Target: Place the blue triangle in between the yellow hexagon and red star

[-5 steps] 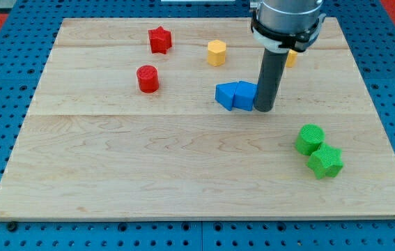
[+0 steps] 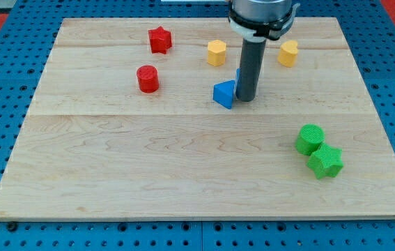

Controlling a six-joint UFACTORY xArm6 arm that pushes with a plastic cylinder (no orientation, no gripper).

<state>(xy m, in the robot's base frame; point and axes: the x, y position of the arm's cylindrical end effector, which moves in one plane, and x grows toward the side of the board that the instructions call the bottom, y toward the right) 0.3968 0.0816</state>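
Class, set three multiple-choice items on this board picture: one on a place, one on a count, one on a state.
1. Where is my tip?
A. beside the green blocks
B. at the blue triangle's right side
C. on the red star

2. How many yellow blocks are there?
A. one
B. two
C. four

3. How do the two green blocks lie?
A. close together
B. stacked
C. at opposite edges

Key: 1 B, the rod ends against the blue triangle. 2 B, the yellow hexagon and another yellow block. 3 A, the green cylinder and the green star sit side by side.

Blue triangle [image 2: 223,93] below yellow hexagon [image 2: 216,52], red star [image 2: 159,40].
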